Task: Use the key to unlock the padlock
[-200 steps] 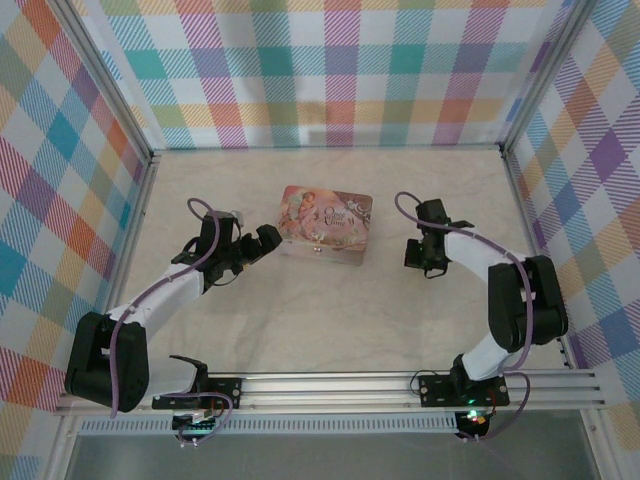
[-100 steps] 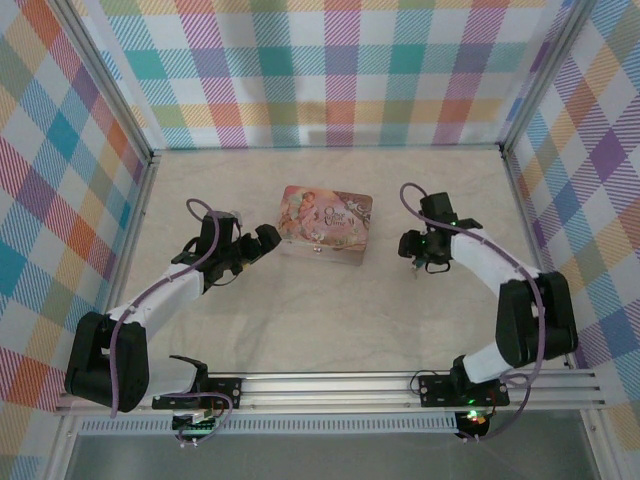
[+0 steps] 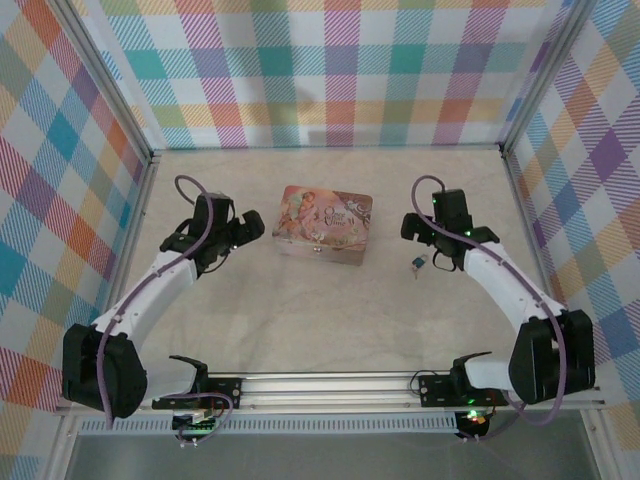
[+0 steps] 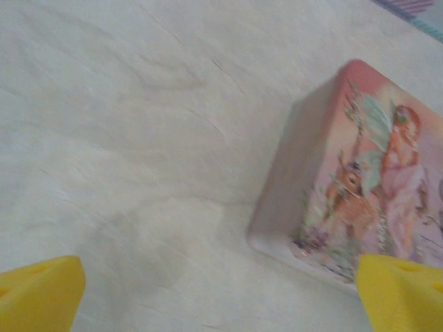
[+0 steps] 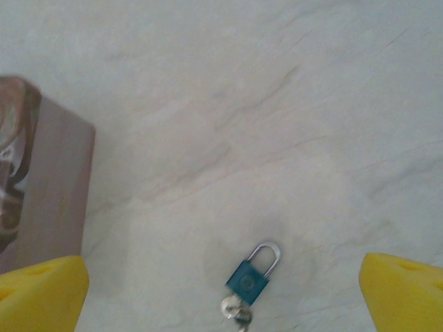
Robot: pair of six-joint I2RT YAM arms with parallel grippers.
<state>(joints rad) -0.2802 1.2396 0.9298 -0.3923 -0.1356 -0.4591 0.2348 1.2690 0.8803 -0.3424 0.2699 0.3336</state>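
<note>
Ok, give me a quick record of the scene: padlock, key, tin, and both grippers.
padlock: teal body, silver shackle, lying flat on the table, shackle looks closed
key: at the padlock's base, partly cut off; cannot tell if inserted
tin: pink, illustrated, closed, mid-table
left gripper: open, beside the tin
right gripper: open, over the padlock, holding nothing

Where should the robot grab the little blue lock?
Probably grab the padlock by its blue body, pinching the two narrow edges from straight above. It lies flat on the table, the shackle is a thin loop, and the key sits at its bottom end.
</note>
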